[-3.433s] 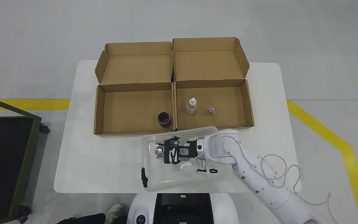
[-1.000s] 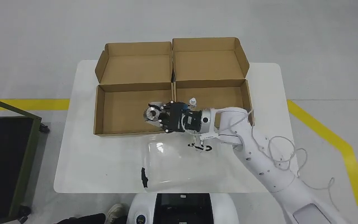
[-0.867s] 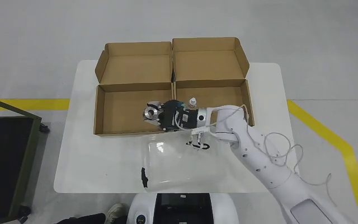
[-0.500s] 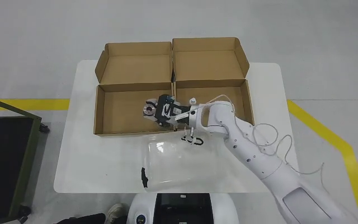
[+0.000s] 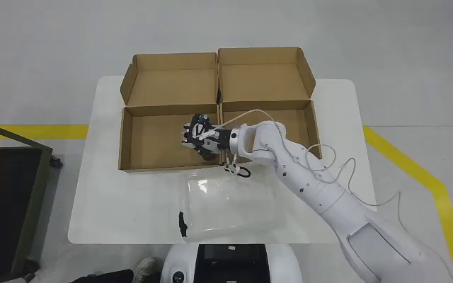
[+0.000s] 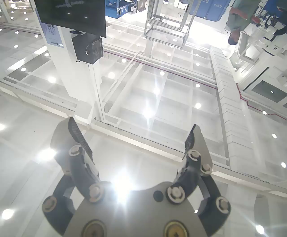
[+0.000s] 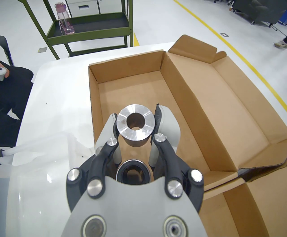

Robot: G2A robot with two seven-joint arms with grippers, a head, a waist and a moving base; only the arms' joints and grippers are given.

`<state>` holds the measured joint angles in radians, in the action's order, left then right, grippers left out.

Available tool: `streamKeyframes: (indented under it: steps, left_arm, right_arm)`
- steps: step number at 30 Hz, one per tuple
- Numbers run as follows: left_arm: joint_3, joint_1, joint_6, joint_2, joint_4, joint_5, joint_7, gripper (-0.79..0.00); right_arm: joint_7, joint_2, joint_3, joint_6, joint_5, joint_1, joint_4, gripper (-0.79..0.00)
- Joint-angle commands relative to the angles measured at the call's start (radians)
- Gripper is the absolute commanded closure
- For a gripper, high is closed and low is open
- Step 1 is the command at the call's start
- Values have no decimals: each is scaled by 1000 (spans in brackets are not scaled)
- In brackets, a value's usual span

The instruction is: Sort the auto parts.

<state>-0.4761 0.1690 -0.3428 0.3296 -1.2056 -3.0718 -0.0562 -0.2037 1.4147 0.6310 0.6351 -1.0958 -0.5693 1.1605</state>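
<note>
Pale grey polished floor [image 5: 64, 42], yellow floor line [image 5: 403, 161] at right and left, white desk [image 5: 99, 198], olive-green shelf cart [image 7: 89, 22] left of the desk carrying a pink bottle [image 7: 64, 21], white grid ceiling [image 6: 170, 89] with bright spotlights, dark hanging screen [image 6: 69, 15].

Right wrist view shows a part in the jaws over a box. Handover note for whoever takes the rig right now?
Grippers: the right gripper is shut on a metal ring, held over the floor of the left box. The left gripper is open and empty, pointing at the ceiling.
Done: a black ring lies in the left box, under the right gripper.
Left: the metal ring is not yet released. I can make out no parts in the clear bag on the table in front of the boxes; check it. The right box is partly hidden by the arm.
</note>
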Motion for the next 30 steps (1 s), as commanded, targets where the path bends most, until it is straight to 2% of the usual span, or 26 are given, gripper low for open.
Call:
streamKeyframes:
  steps: [1,20,24,27,30]
  left_arm:
    - [0,0,0,0,0,0,0,-785]
    - [0,0,0,0,0,0,0,-785]
    - [0,0,0,0,0,0,0,-785]
    - [0,0,0,0,0,0,0,-785]
    - [0,0,0,0,0,0,0,-785]
  right_arm:
    - [-8,7,-6,-4,-1,11,-22,0]
    - [-69,87,-63,-22,-21,110,-222,-3]
    - [-70,99,-66,-15,-32,123,-255,-89]
    - [-69,106,-66,-11,-36,130,-275,-123]
    - [-68,113,-67,-4,-39,136,-289,-215]
